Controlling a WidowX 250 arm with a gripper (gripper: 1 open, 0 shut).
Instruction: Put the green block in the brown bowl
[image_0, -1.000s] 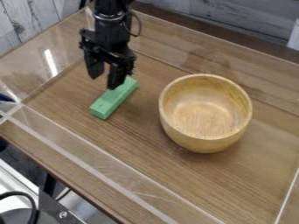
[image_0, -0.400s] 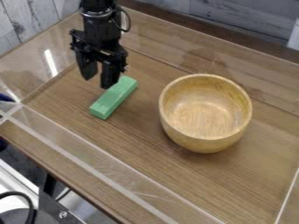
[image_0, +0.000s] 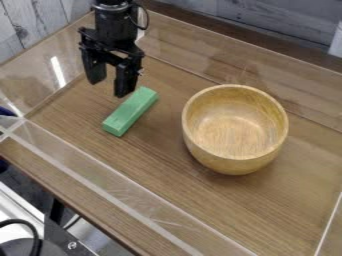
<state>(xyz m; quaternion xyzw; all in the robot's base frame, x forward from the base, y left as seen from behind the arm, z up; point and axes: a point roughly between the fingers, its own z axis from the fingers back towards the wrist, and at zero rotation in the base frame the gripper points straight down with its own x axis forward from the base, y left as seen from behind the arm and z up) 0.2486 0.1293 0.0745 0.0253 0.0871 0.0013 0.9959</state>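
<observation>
The green block (image_0: 128, 111) lies flat on the wooden table, left of the brown bowl (image_0: 235, 127), and nothing touches it. My gripper (image_0: 110, 83) hangs pointing down just above and behind the block's far end. Its black fingers (image_0: 92, 70) stand spread apart with nothing between them. The bowl is upright and holds nothing.
A clear plastic wall (image_0: 80, 175) runs along the table's near edge and its sides. The wooden table (image_0: 160, 190) stretches bare in front of the block and bowl. A dark cable loop (image_0: 16, 238) shows at the bottom left, outside the wall.
The gripper has lifted slightly up and to the left, off the block's far end, and its fingers have spread wider. The block and bowl have not moved.
</observation>
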